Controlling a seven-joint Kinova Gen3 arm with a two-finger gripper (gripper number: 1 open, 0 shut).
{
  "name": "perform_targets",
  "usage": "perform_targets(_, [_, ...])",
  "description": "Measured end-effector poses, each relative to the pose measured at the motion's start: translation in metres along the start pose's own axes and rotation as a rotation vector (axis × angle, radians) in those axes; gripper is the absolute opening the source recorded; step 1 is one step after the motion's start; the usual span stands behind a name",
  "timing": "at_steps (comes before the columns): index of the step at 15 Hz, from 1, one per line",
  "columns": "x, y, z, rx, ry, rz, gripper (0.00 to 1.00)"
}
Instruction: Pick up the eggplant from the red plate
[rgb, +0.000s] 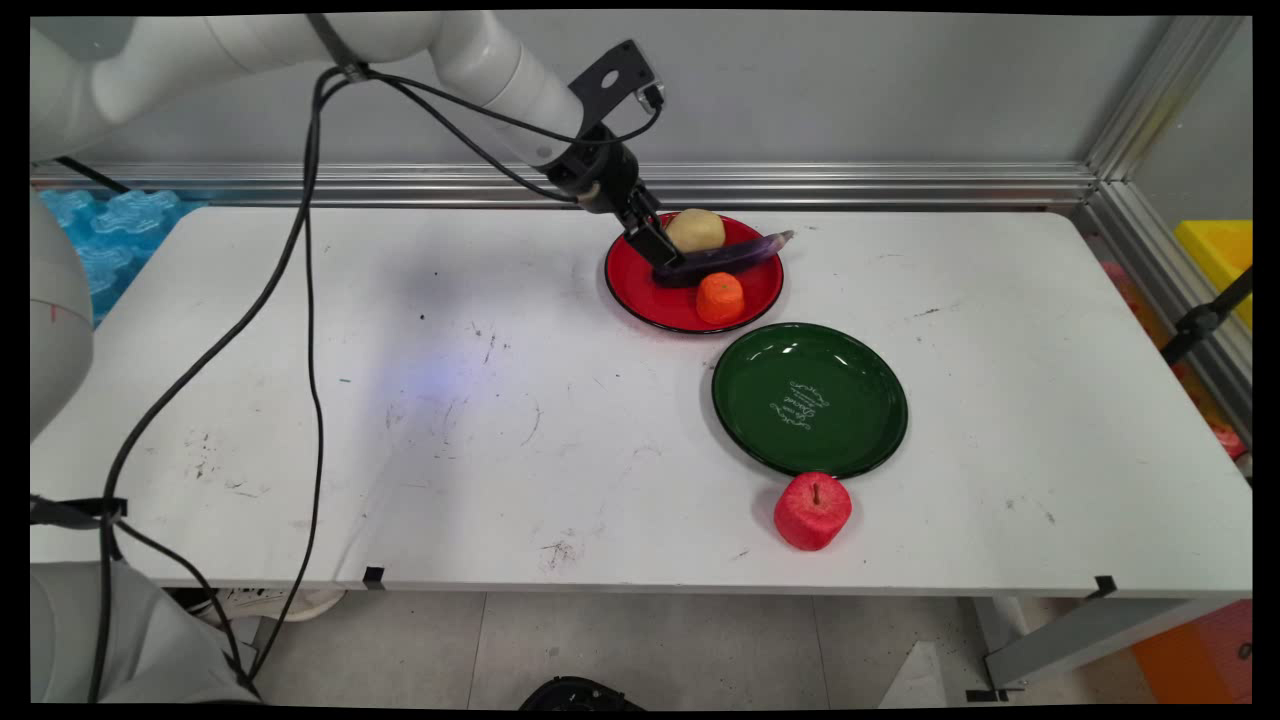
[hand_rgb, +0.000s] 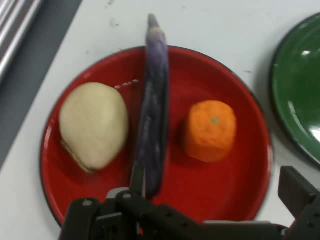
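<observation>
My gripper hangs low over the left side of a red plate at the table's back. The plate carries a long purple eggplant lying across its middle, a pale yellow potato behind it and an orange fruit in front. In the hand view the gripper is open. Its left finger is at the near end of the eggplant, and the right finger stands far off at the picture's right edge. The potato and the orange lie on either side of the eggplant.
A dark green plate sits bare just in front and right of the red plate, with a red apple on the table at its near rim. Black cables hang from the arm over the table's left part. An aluminium rail runs along the back wall.
</observation>
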Motion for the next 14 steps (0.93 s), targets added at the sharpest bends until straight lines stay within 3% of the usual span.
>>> perform_targets(7, [-0.003, -0.033, 0.037, -0.009, 0.02, 0.076, 1.0])
perform_targets(14, [-0.015, -0.044, 0.065, -0.043, 0.01, 0.125, 1.0])
